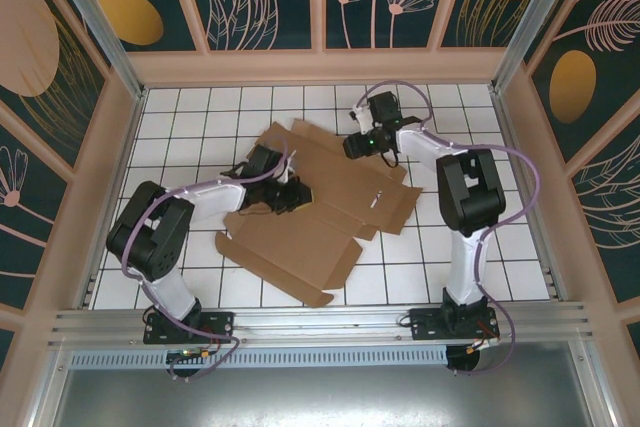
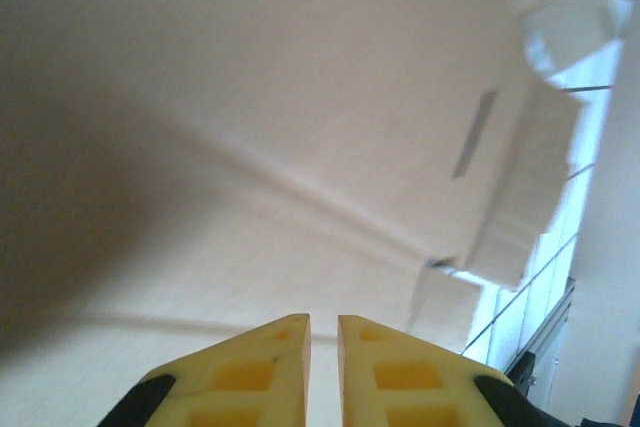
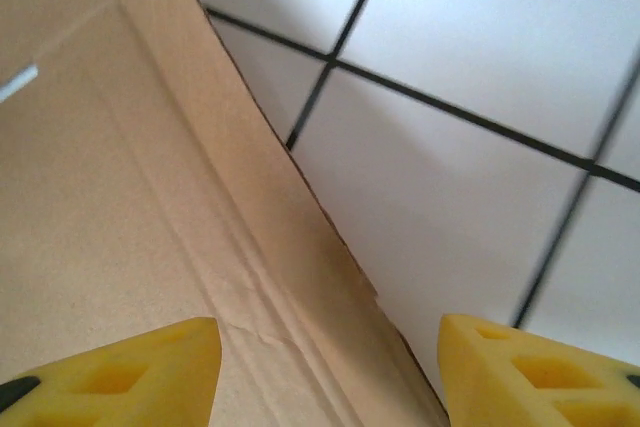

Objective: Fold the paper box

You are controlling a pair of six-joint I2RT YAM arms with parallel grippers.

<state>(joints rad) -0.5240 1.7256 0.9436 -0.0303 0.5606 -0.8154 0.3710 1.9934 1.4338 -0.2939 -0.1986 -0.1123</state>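
Looking down on the paper box (image 1: 310,217): spread out as a die-cut sheet, mostly flat, nothing folded up yet, flaps at its far side slightly lifted. Over the box's middle panel, finding the left gripper (image 1: 292,192), tips nearly pinched together with a thin slit between, clamped on nothing, cardboard close beneath. At the box's far right edge, finding the right gripper (image 3: 328,332), jaws spread wide and straddling that edge, grasping nothing. Judging the risks: pressing down mid-panel with such narrow tips could skate the whole sheet across the smooth tiled table (image 1: 480,247) rather than pin it; closing on the far right edge too shallow could slip off or crumple the flap; raising that flap with the sheet unpinned could lift the whole box instead of bending the crease. Worth minding both wrists over the box's far half, close enough to clash. As for room: bare tiles right of the box and on its near side, less beyond its far edge toward the back wall (image 1: 320,67)
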